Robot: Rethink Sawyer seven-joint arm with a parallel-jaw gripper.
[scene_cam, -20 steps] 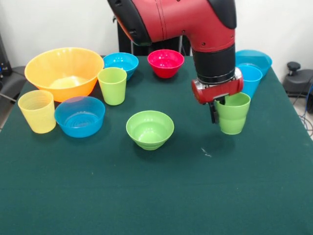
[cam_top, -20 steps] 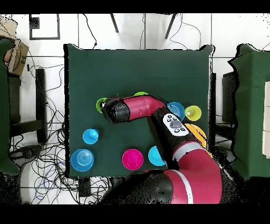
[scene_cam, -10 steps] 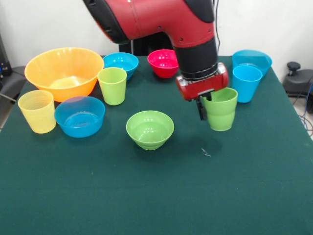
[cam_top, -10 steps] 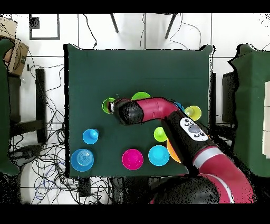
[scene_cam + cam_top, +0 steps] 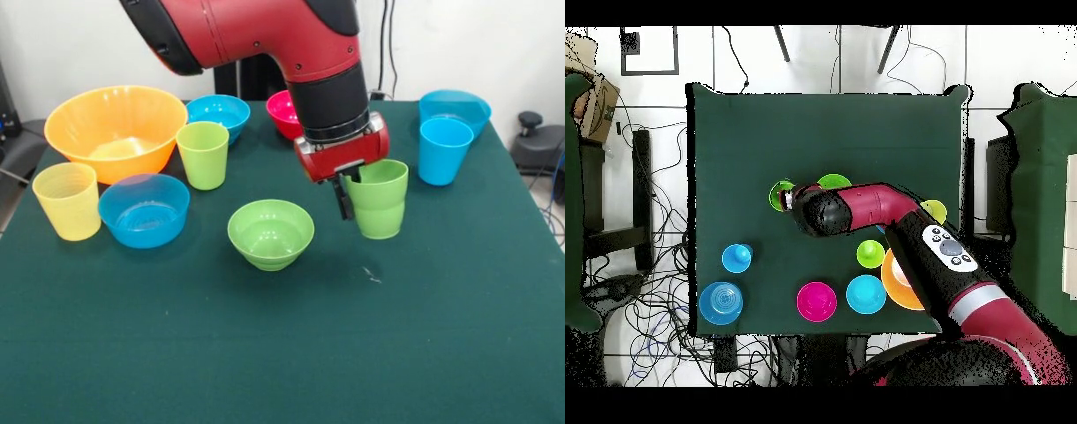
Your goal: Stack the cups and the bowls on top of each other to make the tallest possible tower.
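Gripper clamped on green stepped cup rim | cup upright, tapered, empty

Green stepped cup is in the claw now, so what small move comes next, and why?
Probably keep carrying the green stepped cup sideways until it hangs over the small green bowl, then lower it. The claw grips the cup by its rim, and the bowl sits empty beside it on the table, not yet under the cup.
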